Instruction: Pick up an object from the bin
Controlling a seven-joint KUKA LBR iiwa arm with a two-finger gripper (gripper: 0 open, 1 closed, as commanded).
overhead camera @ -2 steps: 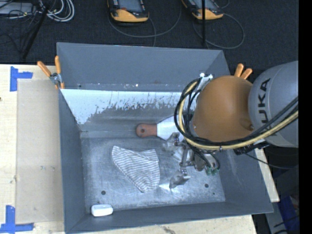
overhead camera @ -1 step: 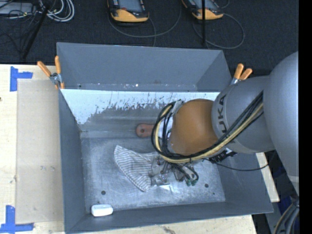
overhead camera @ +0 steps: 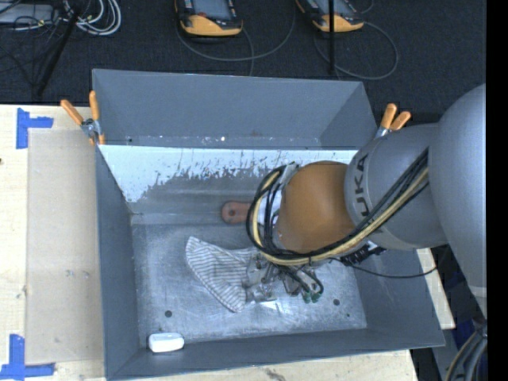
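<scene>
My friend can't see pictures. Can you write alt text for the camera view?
A robot arm's end effector sits at the right edge of a striped cloth in the middle of a grey metal bin. A white block lies near the lower left corner, a reddish-brown piece by the back wall.

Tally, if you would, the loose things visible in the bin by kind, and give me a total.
Striped grey-and-white cloth: 1
Small white oblong block: 1
Reddish-brown rounded thing, partly hidden: 1
Total: 3 in sight; more may lie under the gripper.
</scene>
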